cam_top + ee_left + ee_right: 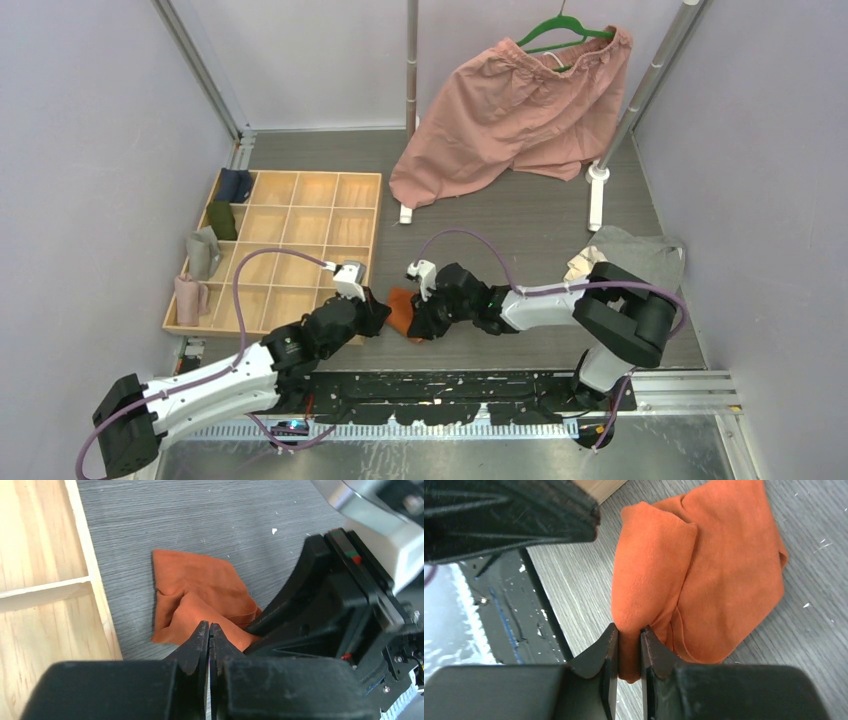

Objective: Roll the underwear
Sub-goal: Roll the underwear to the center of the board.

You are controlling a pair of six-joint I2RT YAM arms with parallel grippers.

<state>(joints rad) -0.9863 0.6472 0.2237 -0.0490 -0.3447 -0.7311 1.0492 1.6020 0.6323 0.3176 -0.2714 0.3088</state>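
Observation:
The rust-orange underwear (pixel 403 308) (pixel 200 585) (pixel 724 575) lies crumpled and partly folded on the grey table, just right of the wooden tray. My right gripper (pixel 420 322) (pixel 629 630) is shut on a thick fold at the cloth's edge, which fills the gap between its fingers. My left gripper (pixel 380 312) (pixel 209 626) is shut with its tips pressed together and nothing between them, sitting at the opposite edge of the same cloth. The grey underwear (pixel 645 255) with cream trim lies at the right, partly behind the right arm.
A divided wooden tray (pixel 300 235) stands at the left with rolled garments in its left-hand cells (pixel 203 255). Big pink shorts (pixel 520 110) hang on a green hanger from a rack whose poles (pixel 411 60) and foot (pixel 597 190) stand behind. A black rail (pixel 450 395) runs along the near edge.

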